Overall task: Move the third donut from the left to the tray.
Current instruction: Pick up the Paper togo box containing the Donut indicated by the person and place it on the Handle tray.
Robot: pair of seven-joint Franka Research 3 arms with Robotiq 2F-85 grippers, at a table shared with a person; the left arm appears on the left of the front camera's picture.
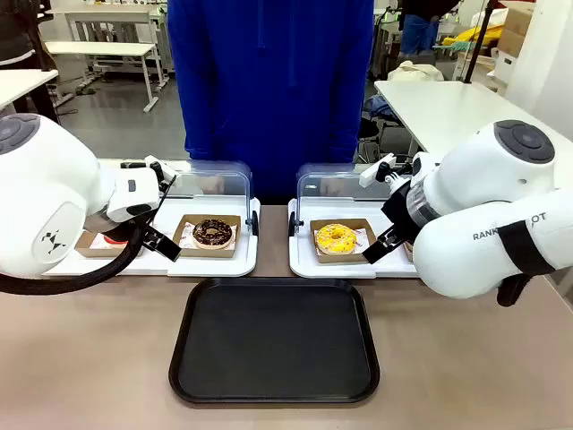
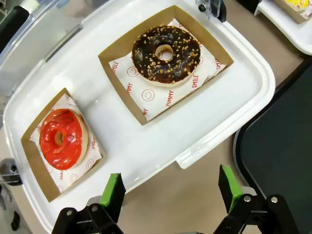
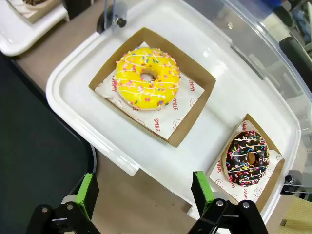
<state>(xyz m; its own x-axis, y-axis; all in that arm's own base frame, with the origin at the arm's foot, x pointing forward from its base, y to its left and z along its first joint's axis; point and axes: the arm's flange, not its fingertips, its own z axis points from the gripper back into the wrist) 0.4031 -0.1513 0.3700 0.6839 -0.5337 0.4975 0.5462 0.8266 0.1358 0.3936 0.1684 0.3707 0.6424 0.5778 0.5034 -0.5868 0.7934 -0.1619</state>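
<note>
Yellow donut (image 3: pixel 147 78) lies flat, icing up, in its box (image 3: pixel 108 62), just past tray's (image 1: pixel 273 358) far edge, right of ctr; round, so no long axis. Right gripper (image 3: pixel 144 195) hovers near it, jaws apart & empty. Left gripper (image 2: pixel 170 192) likewise open & empty, but at the left white tray.

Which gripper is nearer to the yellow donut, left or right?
Right. The right gripper hovers open at the near edge of the white tray holding the yellow donut; the left gripper hovers at the other white tray, near the chocolate donut.
</note>
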